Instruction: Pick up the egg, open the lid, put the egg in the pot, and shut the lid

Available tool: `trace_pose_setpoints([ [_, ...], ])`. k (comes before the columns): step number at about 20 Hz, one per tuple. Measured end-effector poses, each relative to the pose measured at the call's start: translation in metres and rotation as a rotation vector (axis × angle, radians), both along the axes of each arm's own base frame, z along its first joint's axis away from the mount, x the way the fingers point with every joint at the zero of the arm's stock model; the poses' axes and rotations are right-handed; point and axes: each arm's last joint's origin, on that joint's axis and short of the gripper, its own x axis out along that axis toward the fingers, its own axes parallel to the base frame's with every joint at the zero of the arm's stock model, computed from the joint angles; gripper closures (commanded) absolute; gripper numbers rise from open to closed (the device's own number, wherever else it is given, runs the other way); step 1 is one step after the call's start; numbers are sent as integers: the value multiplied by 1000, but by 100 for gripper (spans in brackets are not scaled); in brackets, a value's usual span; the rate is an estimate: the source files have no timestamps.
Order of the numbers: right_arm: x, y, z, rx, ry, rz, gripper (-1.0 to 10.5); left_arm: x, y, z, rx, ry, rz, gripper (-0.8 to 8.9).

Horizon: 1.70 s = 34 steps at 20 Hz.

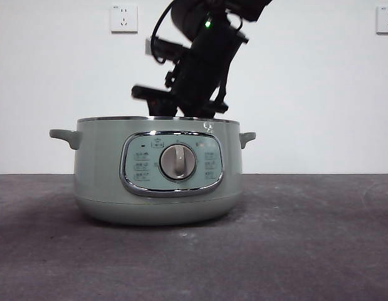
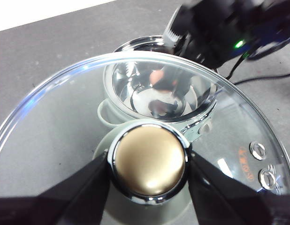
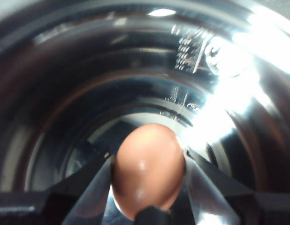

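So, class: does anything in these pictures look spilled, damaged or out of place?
Nothing stands out. The lid is off, held by its knob in the left gripper; the right gripper holds the egg intact inside the upright pot.

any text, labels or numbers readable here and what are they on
None can be read.
Pot control panel: small icons and a logo above it, too small.
Lid: orange marking near the rim, blurred.
Pot's inner wall: embossed scale marks, blurred.
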Motion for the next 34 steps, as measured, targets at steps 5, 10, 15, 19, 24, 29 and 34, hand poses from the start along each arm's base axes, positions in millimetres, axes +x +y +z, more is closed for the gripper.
trace_pose_setpoints([
  [5,4,5,-20,-41,14,25,959,0,0,0,0,0,-1,822],
  [10,3,6,-20,-43,17,32,517,0,0,0,0,0,-1,822],
  [15,-1,5,-12,-44,14,34,500,0,0,0,0,1,-1,822],
  [19,-35,-27,93,37,-188,-46,501,9,-4,0,0,0,-1,822],
  [24,-114,-93,194,155,-308,-108,501,58,-28,-3,-22,13,-48,822],
  [29,-181,-149,239,245,-376,-127,502,117,-56,-21,3,37,-67,822],
  [34,-220,-180,253,283,-398,-136,502,157,-79,-39,0,42,-95,822],
])
